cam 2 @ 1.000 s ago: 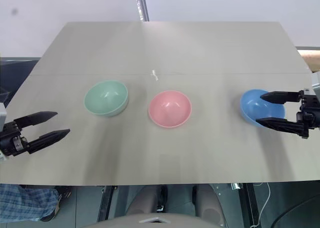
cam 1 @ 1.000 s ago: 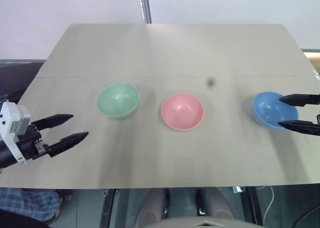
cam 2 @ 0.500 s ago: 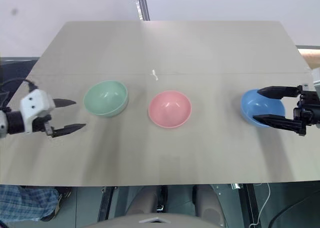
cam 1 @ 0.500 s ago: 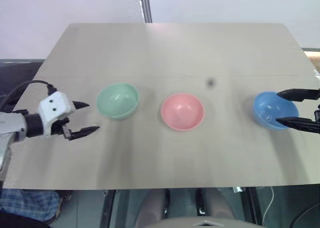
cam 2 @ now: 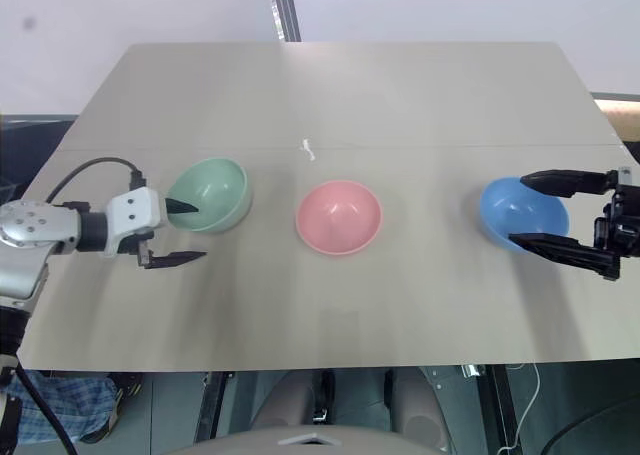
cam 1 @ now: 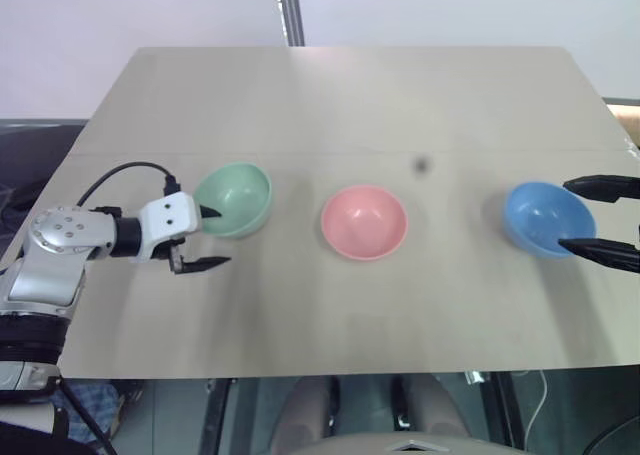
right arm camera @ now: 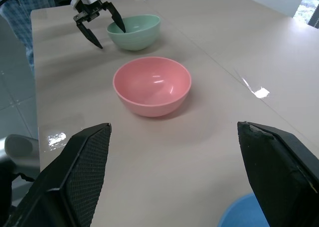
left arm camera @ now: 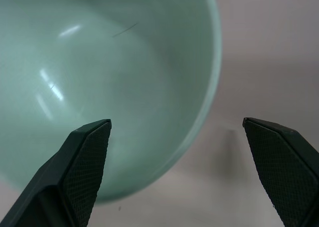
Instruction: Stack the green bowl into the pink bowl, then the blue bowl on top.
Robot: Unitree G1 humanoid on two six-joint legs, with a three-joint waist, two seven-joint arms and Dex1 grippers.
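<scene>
I have the left gripper (cam 1: 207, 238) at the green bowl (cam 1: 236, 199), on its left side. Its jaws are wide open and hold nothing. In the left wrist view one finger is over the inside of the bowl and the other finger is outside over the table (cam 1: 330, 95), so the rim sits between them. This is the position I want for a rim grasp.

The three bowls stand in one row, well apart from each other: the green one on the left, the pink bowl (cam 1: 364, 221) in the middle, the blue bowl (cam 1: 546, 218) on the right. All are upright and empty. Nothing is stacked yet.

The right gripper (cam 2: 535, 212) waits at the blue bowl, also fully open and holding nothing. I cannot tell if its fingers touch the bowl.

To do this step well, I think I should lower the left gripper a little more, so the inner finger goes deeper along the wall, and then close slowly. The plastic is smooth and the bowl looks light, so a fast closing may push it away or tilt it. After the grip I should lift straight up before I move toward the pink bowl, and release only when the green one is centred above it.
</scene>
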